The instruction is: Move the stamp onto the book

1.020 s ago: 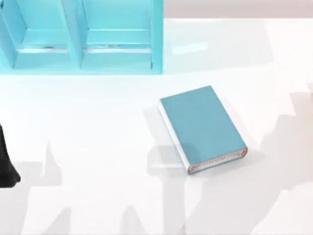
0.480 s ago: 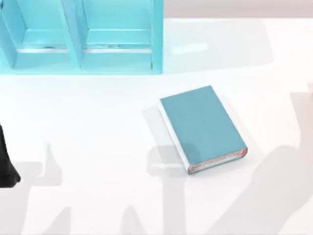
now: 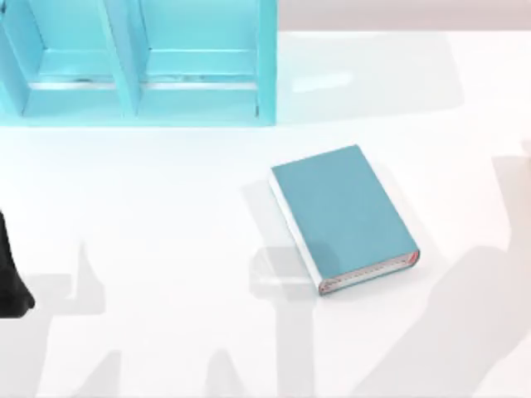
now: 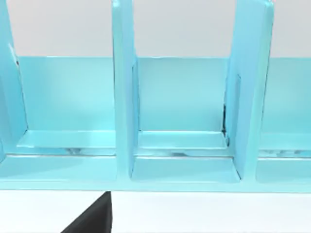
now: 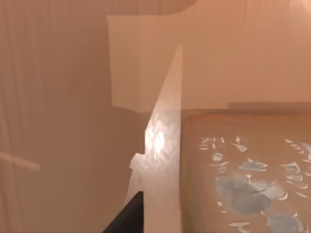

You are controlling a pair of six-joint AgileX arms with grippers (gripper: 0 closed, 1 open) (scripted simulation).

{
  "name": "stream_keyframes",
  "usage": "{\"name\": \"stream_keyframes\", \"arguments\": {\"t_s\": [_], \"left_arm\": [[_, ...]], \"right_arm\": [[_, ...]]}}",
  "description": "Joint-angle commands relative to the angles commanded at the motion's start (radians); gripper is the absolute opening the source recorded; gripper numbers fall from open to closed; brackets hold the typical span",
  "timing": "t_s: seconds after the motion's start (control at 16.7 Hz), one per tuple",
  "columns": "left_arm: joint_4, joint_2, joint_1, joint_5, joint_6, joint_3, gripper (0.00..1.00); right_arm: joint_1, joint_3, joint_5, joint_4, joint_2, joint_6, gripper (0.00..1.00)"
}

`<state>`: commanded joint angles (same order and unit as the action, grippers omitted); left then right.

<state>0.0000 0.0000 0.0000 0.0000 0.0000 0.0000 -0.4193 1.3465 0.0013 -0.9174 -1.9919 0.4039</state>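
The book [image 3: 344, 217] lies flat amid bare table [image 3: 166, 215], well apart from the shelf [image 3: 137, 62]; hand states: cannot tell.

The tall turquoise shelf unit [image 3: 137, 62] runs off the top and left edges of the overhead view. A black piece of the left arm [image 3: 10, 274] is cut by the left edge. The right wrist view sits so close to a tan-brown surface [image 5: 243, 170] that its outline cannot be made out.
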Motion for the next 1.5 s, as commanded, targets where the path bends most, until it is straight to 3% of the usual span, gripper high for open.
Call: {"name": "stream_keyframes", "arguments": {"t_s": [0.48, 1.14, 1.5], "left_arm": [[0.000, 0.000, 0.000, 0.000, 0.000, 0.000, 1.00], [0.000, 0.000, 0.000, 0.000, 0.000, 0.000, 1.00], [0.000, 0.000, 0.000, 0.000, 0.000, 0.000, 1.00]], "right_arm": [[0.000, 0.000, 0.000, 0.000, 0.000, 0.000, 0.02], [-0.004, 0.007, 0.004, -0.005, 0.004, -0.014, 0.00], [0.037, 0.134, 0.042, -0.110, 0.062, -0.197, 0.00]]}}
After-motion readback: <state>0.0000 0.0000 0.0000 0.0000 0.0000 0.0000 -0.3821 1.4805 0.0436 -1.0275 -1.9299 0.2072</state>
